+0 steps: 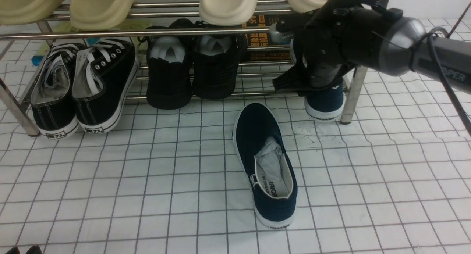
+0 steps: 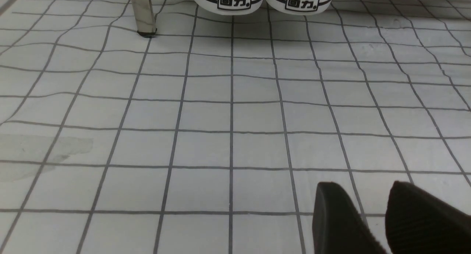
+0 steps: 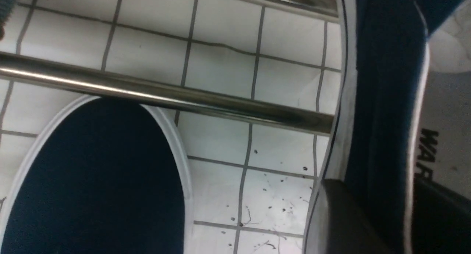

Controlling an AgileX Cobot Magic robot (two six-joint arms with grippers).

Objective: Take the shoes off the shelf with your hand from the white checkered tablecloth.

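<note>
1. Nearest to me, at the lower left edge of the front view, the left gripper (image 2: 368, 195) hovers well above the tablecloth (image 1: 368, 195). Its two black fingers stand a little apart with nothing between them.
2. The tablecloth is white with a thin dark grid, slightly wrinkled, and covers the whole floor of the scene.
3. In the middle of it lies one blue shoe (image 1: 257, 136), upright on its white sole. Its heel is toward me, its toe points at the rack, and grey paper is stuffed inside. It is clear of the rack.
4. Farther back stands the rack (image 1: 147, 33), made of shiny steel tubes in two tiers.
5. At the right end of the lower tier, just beside the right post, sits the second blue shoe (image 1: 325, 99), its heel sticking out past the front bar.
6. The right gripper (image 1: 320, 83) reaches down onto this shoe from the right. In the right wrist view its fingers (image 3: 338, 221) are closing on the shoe's side wall, one outside and one inside over the insole.
7. On the same tier, a pair of black shoes (image 1: 191, 77) sits in the middle and lace-up sneakers (image 1: 99, 88) with white laces on the left.
8. Cream slippers (image 1: 228, 6) rest on the upper tier.
9. Behind the rack is a dark box (image 1: 263, 37) with yellow print.
</note>
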